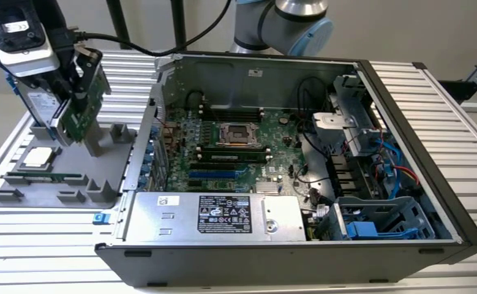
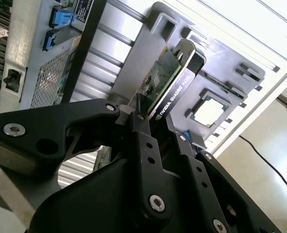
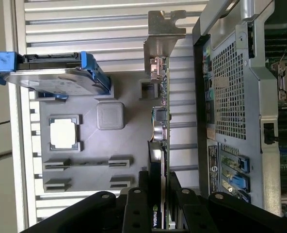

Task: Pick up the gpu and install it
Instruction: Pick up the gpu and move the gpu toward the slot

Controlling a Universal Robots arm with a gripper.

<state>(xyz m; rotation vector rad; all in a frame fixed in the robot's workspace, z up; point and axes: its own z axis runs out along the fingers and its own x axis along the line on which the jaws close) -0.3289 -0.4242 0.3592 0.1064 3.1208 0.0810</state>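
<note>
Gray tray (image 3: 85, 143) beneath upright gripper (image 3: 159, 183) around gpu (image 3: 160, 46)

Exterior view: bright, even, diffuse light; direction of source cannot be told. Shadows soft. Ribbed table (image 1: 443, 104) pale, close to wash-out at left of frame. Computer case (image 1: 262, 263) dimmer inside at lower right of frame; outer wall near black.

Second wrist view: table slats blown to white past grey tray (image 2: 158, 29). Thin glare line on gpu (image 2: 175, 90) edge. Gripper (image 2: 153, 119) close to lens, dark, soft, little surface detail.

First wrist view: flat light, mild sheen on hard drive (image 3: 56, 80), faint shadows on tray.
</note>
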